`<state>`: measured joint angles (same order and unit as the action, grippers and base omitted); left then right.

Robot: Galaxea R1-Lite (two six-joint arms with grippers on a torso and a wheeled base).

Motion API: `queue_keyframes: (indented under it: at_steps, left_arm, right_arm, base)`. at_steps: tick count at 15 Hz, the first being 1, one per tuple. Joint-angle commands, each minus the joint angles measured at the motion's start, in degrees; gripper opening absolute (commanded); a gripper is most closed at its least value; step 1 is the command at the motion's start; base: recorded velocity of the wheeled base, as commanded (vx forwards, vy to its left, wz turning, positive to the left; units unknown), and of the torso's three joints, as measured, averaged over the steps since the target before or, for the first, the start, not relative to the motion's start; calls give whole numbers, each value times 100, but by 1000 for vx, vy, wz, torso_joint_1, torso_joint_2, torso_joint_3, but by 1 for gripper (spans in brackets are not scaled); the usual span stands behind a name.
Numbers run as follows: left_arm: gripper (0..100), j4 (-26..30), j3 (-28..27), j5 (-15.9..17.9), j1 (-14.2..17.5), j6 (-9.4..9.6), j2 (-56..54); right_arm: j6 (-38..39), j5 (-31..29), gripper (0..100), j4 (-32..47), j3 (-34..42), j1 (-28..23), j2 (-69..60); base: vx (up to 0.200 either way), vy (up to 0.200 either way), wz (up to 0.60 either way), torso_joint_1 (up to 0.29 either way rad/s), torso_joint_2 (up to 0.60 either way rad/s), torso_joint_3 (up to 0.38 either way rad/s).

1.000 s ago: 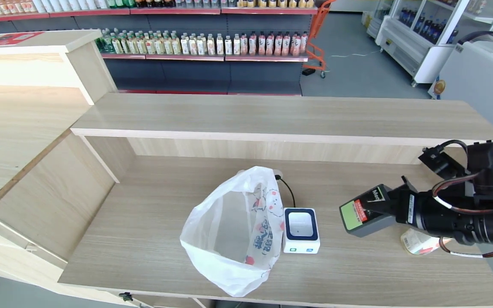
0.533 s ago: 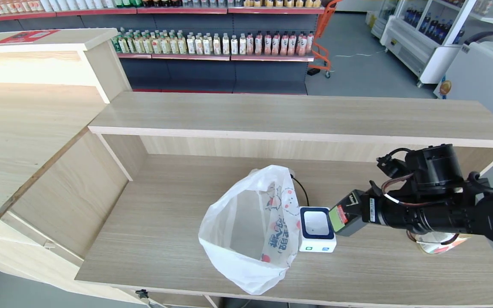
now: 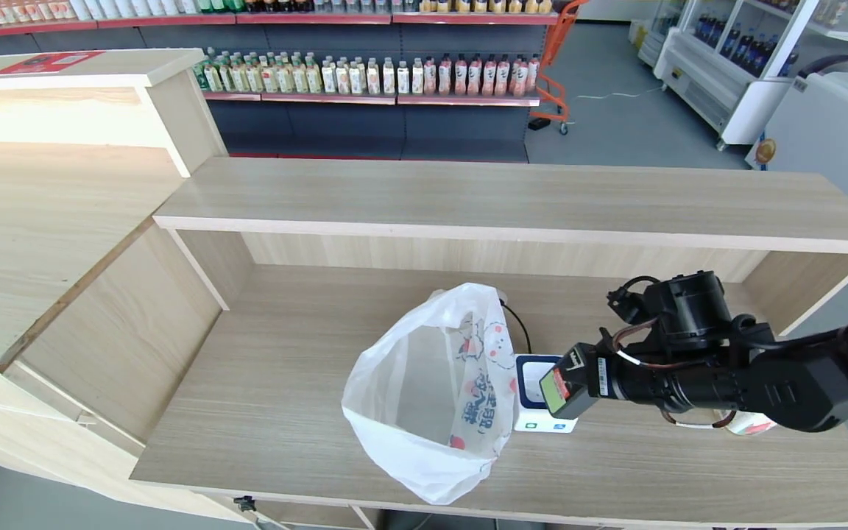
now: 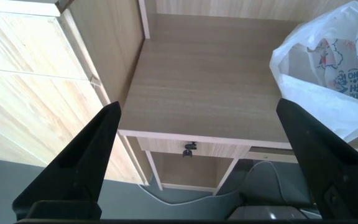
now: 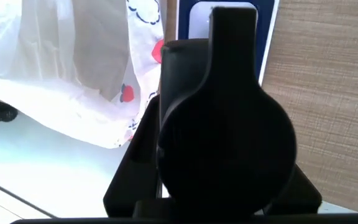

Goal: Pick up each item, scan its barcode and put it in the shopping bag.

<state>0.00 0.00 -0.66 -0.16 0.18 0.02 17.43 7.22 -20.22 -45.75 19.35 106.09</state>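
Observation:
A white plastic shopping bag point(image 3: 424, 390) stands open in the middle of the wooden counter point(image 3: 284, 383). Just to its right sits the white scanner with a dark blue face point(image 3: 531, 390). My right gripper point(image 3: 577, 381) is shut on a small dark box point(image 3: 560, 389) with a green and red label, held just above the scanner's right half. In the right wrist view the dark box point(image 5: 229, 137) covers most of the scanner point(image 5: 197, 15), with the bag point(image 5: 61, 56) beside it. My left gripper point(image 4: 199, 106) is open with nothing between its fingers, near the counter's front edge, left of the bag point(image 4: 334, 68).
A second packaged item point(image 3: 751, 424) lies on the counter at the right, partly behind my right arm. A raised shelf point(image 3: 512, 199) runs along the counter's back, with a side wall point(image 3: 122, 338) at the left. The scanner's cable point(image 3: 520, 327) runs back behind the bag.
My right arm has carried the dark box leftward, from well right of the scanner to just over it. The head camera shifted early on; bag and scanner stayed put.

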Motion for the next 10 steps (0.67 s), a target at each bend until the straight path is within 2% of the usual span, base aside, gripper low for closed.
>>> queue_keyframes:
  at_steps: [1, 3, 10]
  left_arm:
    - [100, 0, 0, -4, -2, -1, -2]
    - [100, 0, 0, -4, -2, -1, -2]
    - [100, 0, 0, -4, -2, -1, -2]
  right_arm:
    - [-12, -54, 0, -245, 22, 34, 254]
    - [-196, -300, 0, -421, -4, 34, 438]
    - [-319, -291, 0, -667, -294, 175, 755]
  base:
    - [0, 0, 0, 0, 0, 0]
    - [0, 0, 0, 0, 0, 0]
    - [0, 0, 0, 0, 0, 0]
